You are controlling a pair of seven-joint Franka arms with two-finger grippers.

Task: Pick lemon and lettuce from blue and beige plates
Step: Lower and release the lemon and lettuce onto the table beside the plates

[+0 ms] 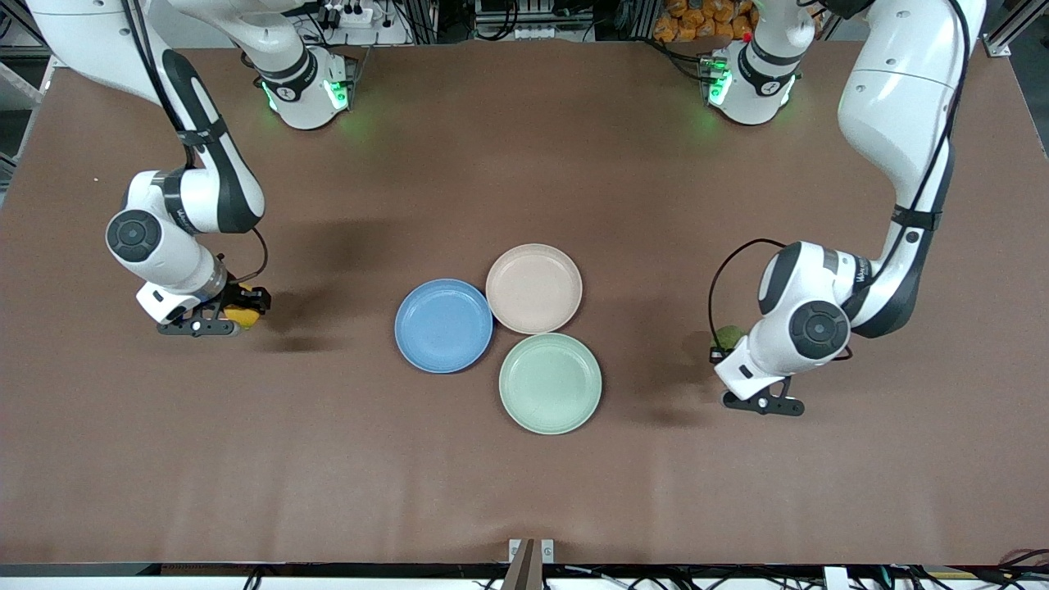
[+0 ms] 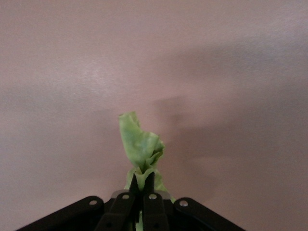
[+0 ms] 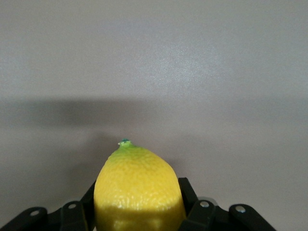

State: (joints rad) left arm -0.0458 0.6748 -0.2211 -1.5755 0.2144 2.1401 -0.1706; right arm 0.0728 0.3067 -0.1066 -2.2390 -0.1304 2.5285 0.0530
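Note:
My right gripper is shut on the yellow lemon over bare table toward the right arm's end; the right wrist view shows the lemon filling the gap between the fingers. My left gripper is shut on the green lettuce over bare table toward the left arm's end; in the left wrist view the leaf sticks out from the closed fingertips. The blue plate and the beige plate lie empty at mid-table, touching each other.
A pale mint-green plate lies empty just nearer the front camera than the other two plates. The brown table spreads wide around the plates.

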